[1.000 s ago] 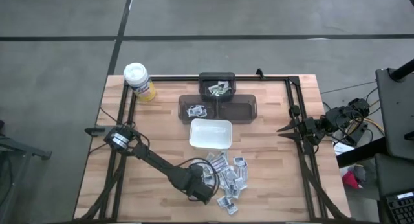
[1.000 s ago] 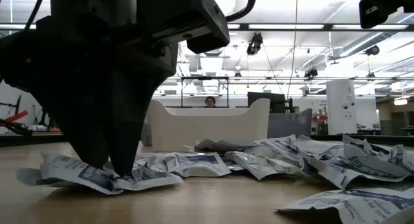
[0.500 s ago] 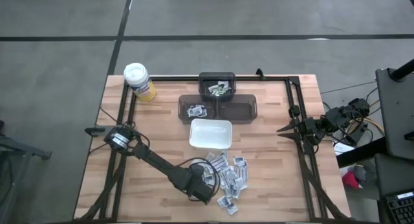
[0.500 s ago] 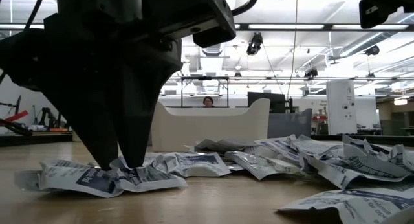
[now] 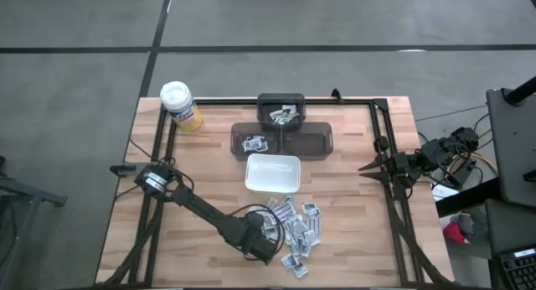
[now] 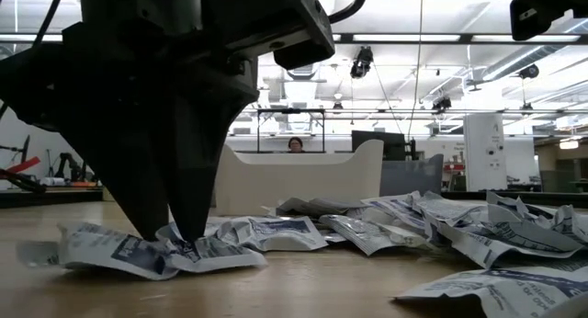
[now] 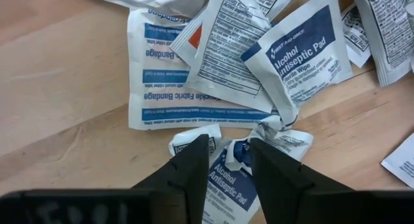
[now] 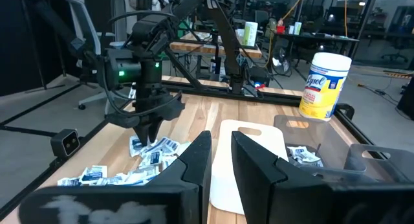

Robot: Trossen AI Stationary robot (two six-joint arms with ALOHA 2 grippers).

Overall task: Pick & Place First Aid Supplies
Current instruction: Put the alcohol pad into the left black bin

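Several first aid packets (image 5: 295,230) lie in a loose heap on the wooden table near its front edge. My left gripper (image 7: 228,153) stands over the heap's left end, pointing down, and is part open around a blue-printed alcohol pad packet (image 7: 226,182). In the low view its fingertips (image 6: 173,233) reach down to that packet. A fabric bandage packet (image 7: 174,81) lies flat just beyond it. My right gripper (image 5: 366,167) waits level at the table's right edge, open with nothing between its fingers (image 8: 218,153). My left gripper has the alcohol pad packet's crumpled upper part (image 7: 236,156) between its two part-open fingers, not yet pinched. The fingers come from above, pointing steeply down. The packet is bunched up between them. Its flat ends (image 6: 110,254) lie on the table to either side.
A white rectangular dish (image 5: 272,173) stands just beyond the heap. Behind it are dark trays (image 5: 310,142) with a few packets (image 5: 254,142) inside. A yellow canister (image 5: 180,104) stands at the far left corner. Bare wood lies left of the heap.
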